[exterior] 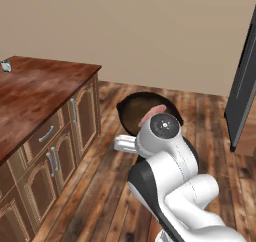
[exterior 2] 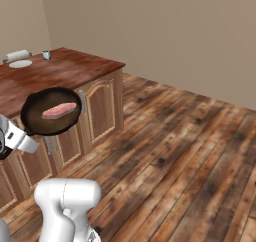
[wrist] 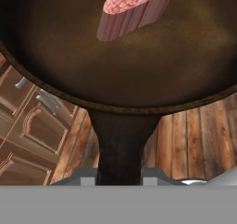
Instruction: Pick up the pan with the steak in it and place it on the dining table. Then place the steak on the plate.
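Round dark pan point(exterior 2: 50, 111) held in the air above the wooden floor, handle point(wrist: 121, 144) toward the arm; pinkish-red steak point(exterior 2: 60, 109) lies flat inside it.

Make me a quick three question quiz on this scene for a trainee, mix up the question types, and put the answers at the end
1. True or false: the pan is resting on the counter.
2. What lies in the pan? A) steak B) egg C) nothing
3. Which part of the pan does the gripper hold?

Key:
1. False; it is held in the air over the wooden floor.
2. A, the steak.
3. The handle.
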